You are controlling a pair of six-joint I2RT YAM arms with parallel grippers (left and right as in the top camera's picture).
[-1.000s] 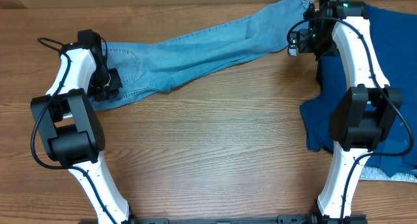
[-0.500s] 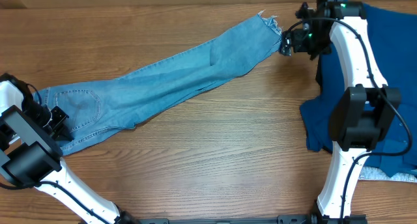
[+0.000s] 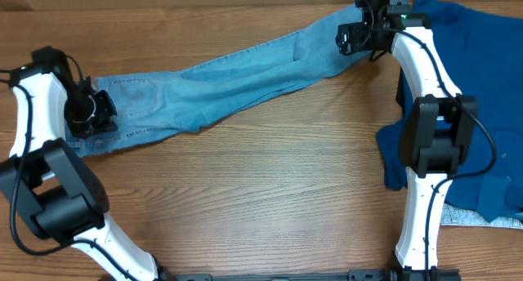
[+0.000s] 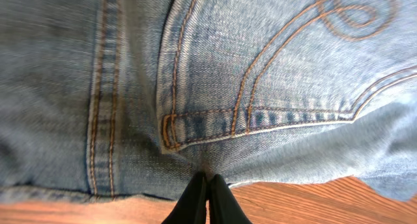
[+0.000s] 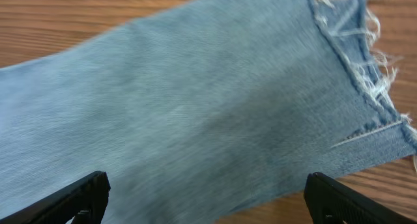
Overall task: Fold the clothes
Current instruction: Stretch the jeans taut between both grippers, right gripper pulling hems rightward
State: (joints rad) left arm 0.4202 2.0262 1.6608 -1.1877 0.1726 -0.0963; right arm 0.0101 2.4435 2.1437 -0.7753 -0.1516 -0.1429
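The light-blue jeans (image 3: 229, 77) lie stretched in a long band from the middle left of the wooden table up to the far right. My left gripper (image 3: 88, 118) is at their waist end. In the left wrist view its black fingertips (image 4: 208, 182) are pressed together on the denim edge just below a stitched back pocket (image 4: 313, 55). My right gripper (image 3: 350, 37) hovers over the leg end, and its fingers (image 5: 78, 195) stand wide apart with the leg (image 5: 195, 107) and frayed hem (image 5: 365, 68) lying flat beneath, not gripped.
A large dark-blue garment (image 3: 482, 85) covers the right side of the table behind and under the right arm. A small pale grey cloth (image 3: 474, 220) peeks out at its lower edge. Bare wood (image 3: 261, 191) fills the middle and front.
The left gripper closed on the waist end, swung far left dragging the jeans, then came partway back. The right gripper moved left and now sits over the hem.
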